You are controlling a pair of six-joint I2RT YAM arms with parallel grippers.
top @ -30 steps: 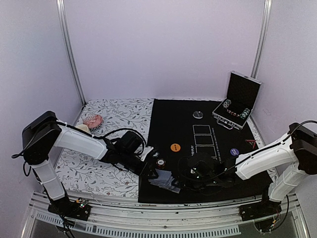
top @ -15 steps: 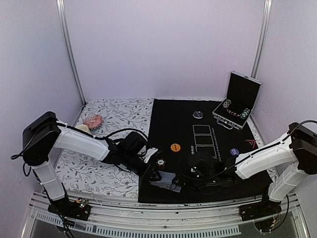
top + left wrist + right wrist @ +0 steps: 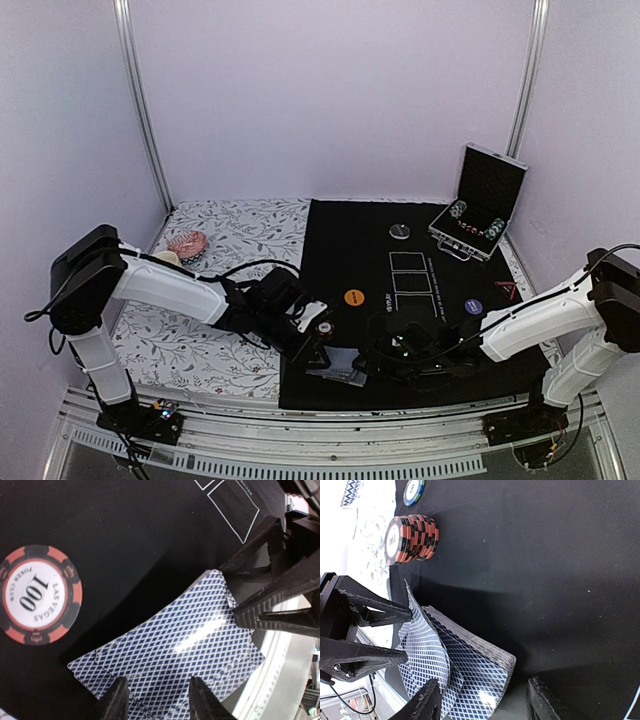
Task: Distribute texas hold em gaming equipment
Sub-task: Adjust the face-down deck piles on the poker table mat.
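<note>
A deck of blue-backed playing cards (image 3: 343, 366) lies on the black mat's (image 3: 350, 250) near edge. My left gripper (image 3: 161, 702) is open, with its fingertips (image 3: 118, 700) over the fanned top cards (image 3: 175, 650). The right gripper (image 3: 482, 702) is open too and straddles the deck (image 3: 485, 670) without touching it. One top card (image 3: 422, 640) curls up toward the right fingers. Beside the deck stand a stack of red-and-black chips (image 3: 412, 537) and a single blue-edged chip (image 3: 414, 490). On the mat are an orange button (image 3: 353, 297), a purple one (image 3: 473, 307), a silver one (image 3: 399, 231) and a red triangle (image 3: 505, 290).
An open silver-edged case (image 3: 480, 205) holding chips stands at the back right. A pink round object (image 3: 187, 243) lies on the floral cloth (image 3: 190, 350) at the left. The table's metal front rail (image 3: 320, 440) runs just in front of the deck.
My left gripper has moved right and closer to the deck, over its top cards. The right jaws have widened a little. The top cards have shifted and lifted.
</note>
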